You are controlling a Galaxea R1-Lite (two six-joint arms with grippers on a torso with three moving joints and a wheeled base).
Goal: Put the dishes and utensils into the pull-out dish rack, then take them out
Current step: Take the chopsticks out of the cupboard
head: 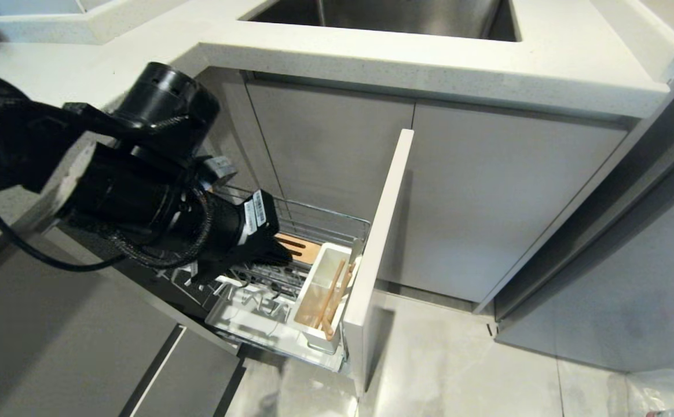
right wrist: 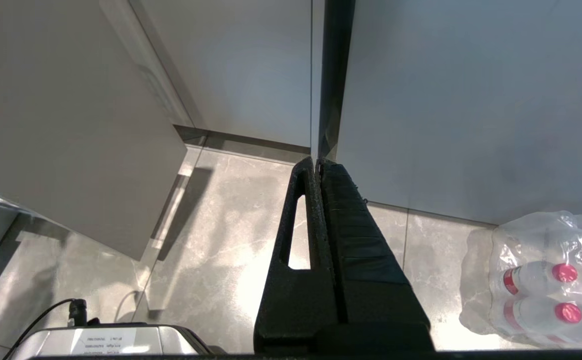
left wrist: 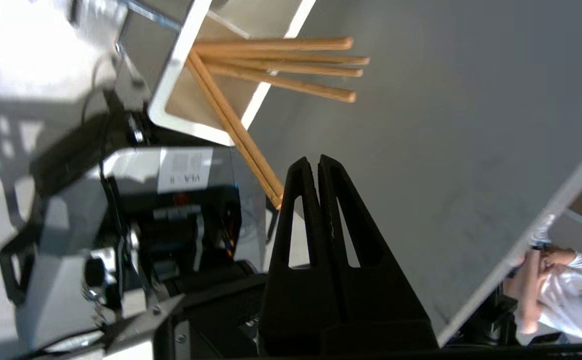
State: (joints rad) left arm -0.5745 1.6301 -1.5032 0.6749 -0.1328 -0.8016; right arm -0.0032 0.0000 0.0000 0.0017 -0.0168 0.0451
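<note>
Left gripper hangs over the pull-out dish rack, fingers pressed together and pinching nothing. Just right of its tip, the chopsticks lean in the white utensil caddy, close by but apart from the fingers. Further right stands the pale front panel. Right gripper sits parked low over the floor, jaws pressed together, empty.

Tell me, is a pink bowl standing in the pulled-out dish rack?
No. In the head view the dish rack holds chopsticks in its white caddy; no bowl is visible.
</note>
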